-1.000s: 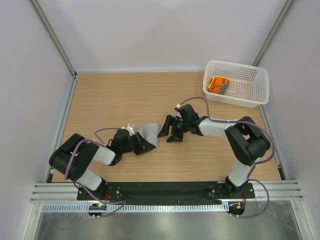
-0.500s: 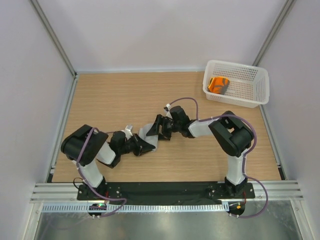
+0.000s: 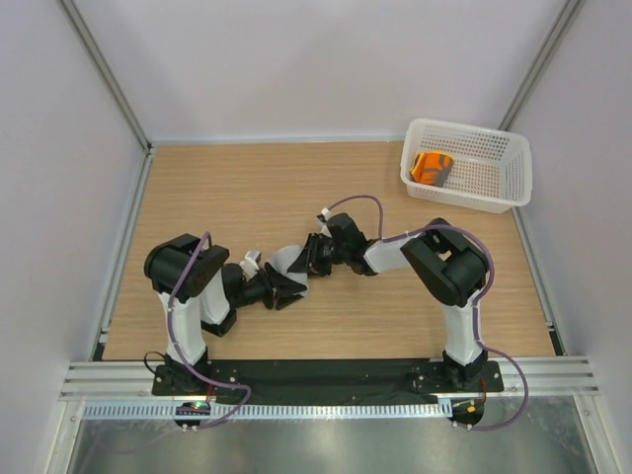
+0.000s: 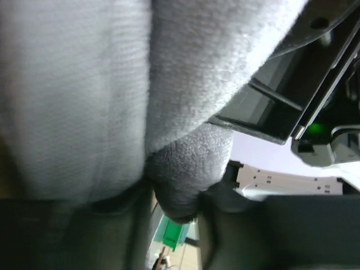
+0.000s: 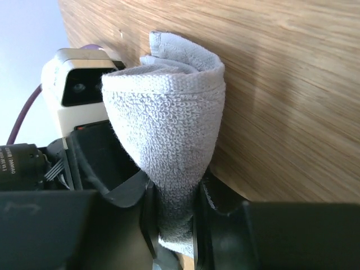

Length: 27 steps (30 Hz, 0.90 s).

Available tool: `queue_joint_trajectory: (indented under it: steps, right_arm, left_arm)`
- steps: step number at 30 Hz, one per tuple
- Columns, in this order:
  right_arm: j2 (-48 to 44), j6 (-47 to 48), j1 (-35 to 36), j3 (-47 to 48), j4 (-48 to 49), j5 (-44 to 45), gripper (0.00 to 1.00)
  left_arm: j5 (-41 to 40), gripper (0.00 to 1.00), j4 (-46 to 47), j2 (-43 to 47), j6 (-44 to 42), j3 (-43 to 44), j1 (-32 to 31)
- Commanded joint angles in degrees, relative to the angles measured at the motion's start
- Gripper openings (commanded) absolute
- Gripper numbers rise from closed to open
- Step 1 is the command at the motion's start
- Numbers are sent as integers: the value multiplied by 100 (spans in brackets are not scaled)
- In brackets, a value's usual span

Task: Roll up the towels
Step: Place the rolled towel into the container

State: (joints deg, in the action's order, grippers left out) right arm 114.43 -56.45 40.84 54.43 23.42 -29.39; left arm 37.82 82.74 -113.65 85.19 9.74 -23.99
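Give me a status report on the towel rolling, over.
Right gripper shut on grey towel, loosely rolled. Left gripper: same towel between its jaws, grip unclear. Orange towel in basket, far right. Nothing blocking.

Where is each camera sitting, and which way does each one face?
Top external: fixed above and behind the arms, looking down on the table; both whole arms show, left gripper and right gripper meeting at the grey towel.
Left wrist: on the left arm, looking along its own fingers, close against the towel.
Right wrist: on the right arm, looking past its own fingers at the towel and the wood.
Shared: all three show the grey towel.
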Motion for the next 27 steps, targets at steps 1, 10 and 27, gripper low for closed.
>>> queue_joint_trajectory:
  steps: [1,10,27]
  right_arm:
    - [-87,283,179,382,-398,249,1]
    - [-667,1372,-172,1297,-2306,811,1]
    - [-1468,2919,-1842,3272,-5048,1330,1]
  left_arm:
    - [67,41,428,114,156,-42,-18]
    - [146,99,304,825,200,-95,-27]
    - [-528,100,-4490,3304,-2021,933,-36]
